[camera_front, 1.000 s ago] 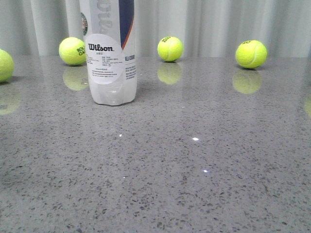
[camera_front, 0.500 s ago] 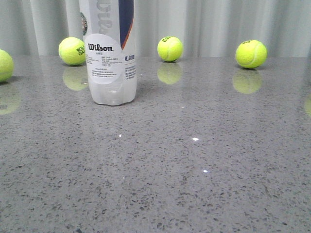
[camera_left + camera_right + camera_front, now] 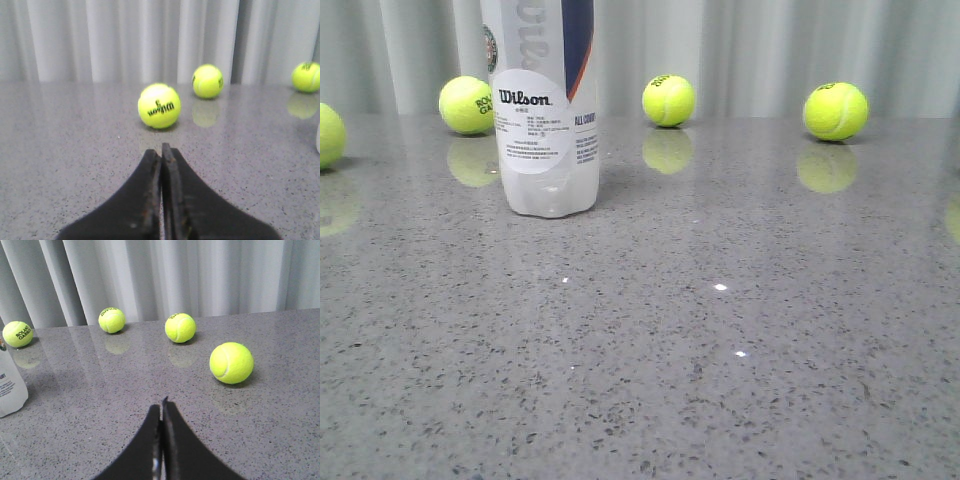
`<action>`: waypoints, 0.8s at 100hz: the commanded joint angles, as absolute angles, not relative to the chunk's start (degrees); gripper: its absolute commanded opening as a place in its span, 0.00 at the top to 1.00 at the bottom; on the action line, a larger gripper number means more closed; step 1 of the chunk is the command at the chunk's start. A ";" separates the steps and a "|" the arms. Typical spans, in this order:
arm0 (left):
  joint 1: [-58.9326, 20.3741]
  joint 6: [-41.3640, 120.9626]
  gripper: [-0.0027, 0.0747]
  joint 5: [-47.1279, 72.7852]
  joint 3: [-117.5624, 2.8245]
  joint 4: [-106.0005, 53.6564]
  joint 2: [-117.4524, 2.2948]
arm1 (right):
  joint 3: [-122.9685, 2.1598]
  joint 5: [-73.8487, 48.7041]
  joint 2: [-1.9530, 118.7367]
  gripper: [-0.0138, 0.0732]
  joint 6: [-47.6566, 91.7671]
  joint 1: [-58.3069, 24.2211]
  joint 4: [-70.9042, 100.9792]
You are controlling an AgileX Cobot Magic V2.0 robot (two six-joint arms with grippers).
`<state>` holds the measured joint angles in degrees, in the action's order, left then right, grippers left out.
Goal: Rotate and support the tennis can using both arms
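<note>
Tennis can [image 3: 542, 110] upright on speckled grey table [image 3: 720, 380], pale curtain [image 3: 770, 50] behind; left hand [image 3: 161, 150], right hand [image 3: 161, 405] clenched, empty.

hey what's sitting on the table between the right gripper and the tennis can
Nothing. In the right wrist view, only bare grey table lies between the shut right gripper and the tennis can. The tennis balls lie farther back.

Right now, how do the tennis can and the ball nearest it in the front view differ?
The tennis can is a tall cylinder standing upright, its top cut off by the frame; the tennis ball is a small sphere behind it on the left. The can is white and clear with a navy panel and a Wilson label; the ball is yellow-green with dark lettering. Both rest on the grey speckled table, and no gripper touches either.
</note>
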<state>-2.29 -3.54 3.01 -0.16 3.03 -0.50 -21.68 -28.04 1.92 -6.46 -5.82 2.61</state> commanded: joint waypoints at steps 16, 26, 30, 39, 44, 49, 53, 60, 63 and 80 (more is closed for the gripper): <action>-2.13 -3.71 0.99 3.42 2.50 3.13 2.41 | -22.91 -23.40 2.60 0.92 -6.14 -5.48 2.70; -2.13 -3.71 0.99 3.31 2.50 3.13 2.41 | -22.91 -23.33 2.60 0.92 -6.14 -5.48 2.70; -2.13 -3.71 0.99 3.31 2.50 3.13 2.41 | -22.91 -23.33 2.60 0.92 -6.14 -5.48 2.70; -2.13 -3.71 0.99 3.31 2.50 3.13 2.41 | -22.91 -23.33 2.60 0.92 -6.14 -5.48 2.70; -2.13 -3.71 0.99 3.31 2.50 3.13 2.41 | -22.91 -23.33 2.60 0.92 -6.14 -5.48 2.70; -2.13 -3.71 0.99 3.31 2.50 3.13 2.41 | -22.91 -23.33 2.60 0.92 -6.14 -5.48 2.70; -2.13 -3.71 0.99 3.31 2.50 3.13 2.41 | -22.91 -23.33 2.60 0.92 -6.14 -5.48 2.70; -2.13 -3.71 0.99 3.31 2.50 3.13 2.41 | -22.91 -23.33 2.60 0.92 -6.14 -5.48 2.70; -2.13 -3.71 0.99 3.31 2.50 3.13 2.41 | -22.91 -23.33 2.60 0.92 -6.14 -5.48 2.70; -2.13 -3.71 0.99 3.31 2.50 3.13 2.41 | -22.91 -23.33 2.60 0.92 -6.14 -5.48 2.70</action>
<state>-2.27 -3.54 7.58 -0.16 3.04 0.29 -21.68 -28.04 1.92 -6.46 -5.82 2.78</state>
